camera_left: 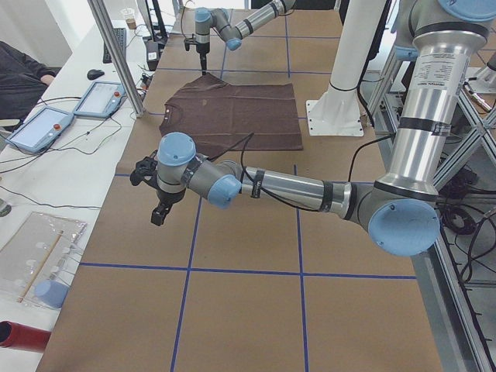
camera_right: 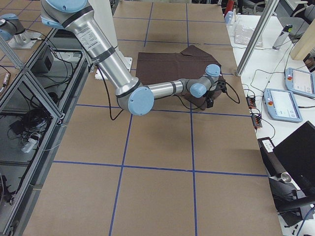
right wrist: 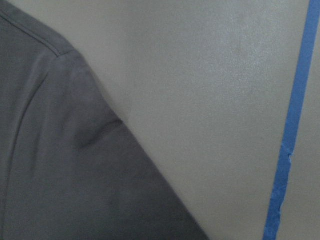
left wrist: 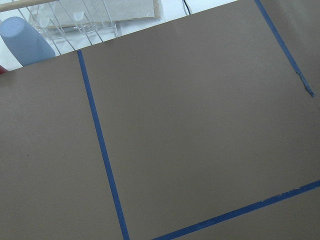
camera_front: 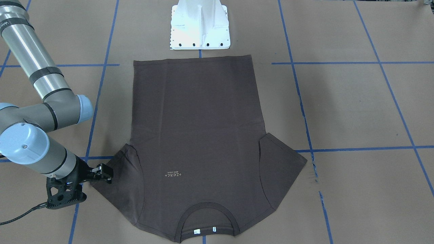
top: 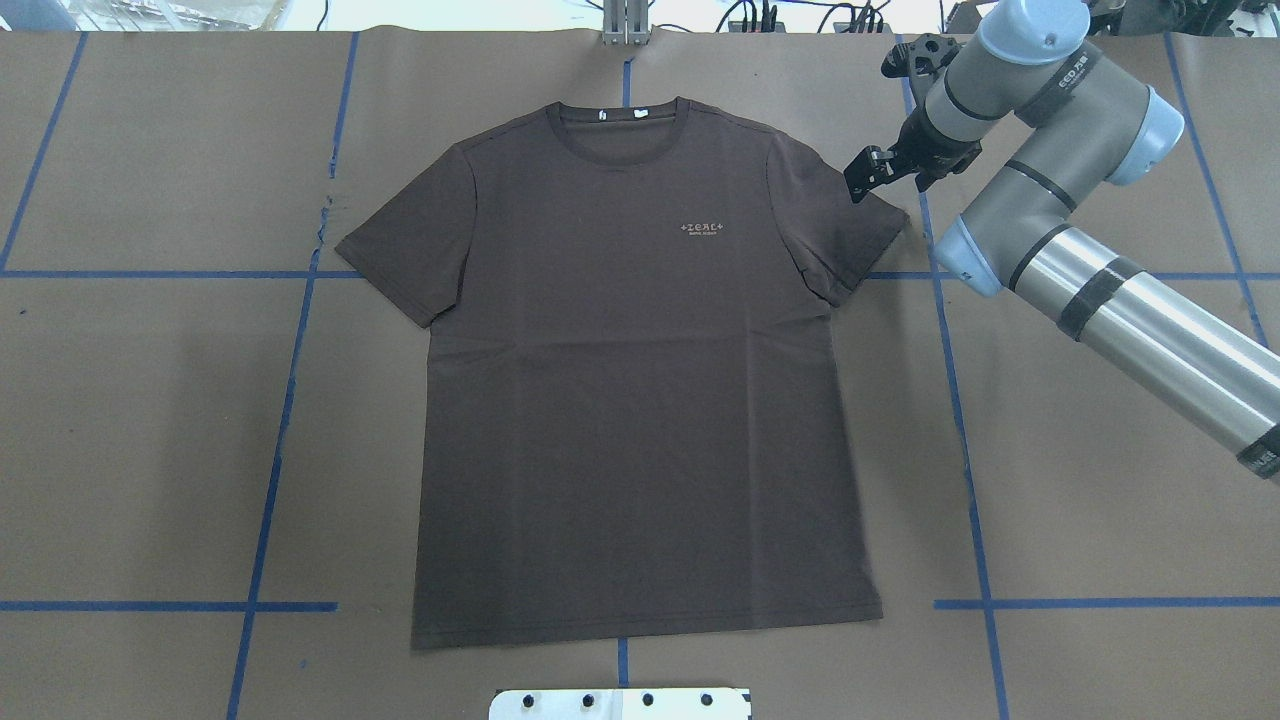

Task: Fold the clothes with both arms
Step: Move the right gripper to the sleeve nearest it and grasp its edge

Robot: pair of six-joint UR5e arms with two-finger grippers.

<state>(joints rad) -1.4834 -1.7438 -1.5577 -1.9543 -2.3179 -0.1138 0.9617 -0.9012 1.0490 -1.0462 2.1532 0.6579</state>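
The T-shirt (top: 640,400) lies flat and face up in the middle of the tabletop (top: 1100,450). In the overhead view its collar (top: 620,120) is at the top, its hem (top: 650,625) is at the bottom, and both sleeves are spread out. Nothing is folded yet, so the task looks to be at its very start: the reach for a first grasp.

The right end effector (top: 868,172) sits at the outer edge of the sleeve (top: 850,230) at the upper right of the overhead view, touching it or just beside it. The cloth there lies flat apart from a small crease that shows in the right wrist view. The gap between its fingers is wide, and they are pinching nothing.

The left end effector (camera_left: 159,211) appears only in the left side view, hanging over bare paper well apart from the shirt. Its wrist camera sees mostly paper and blue tape (left wrist: 100,145), and I cannot tell its opening.

The next move probably calls for the right arm to pinch that sleeve edge cleanly. The left arm should come across to the far sleeve (top: 400,250), so both sides can lift and fold evenly.
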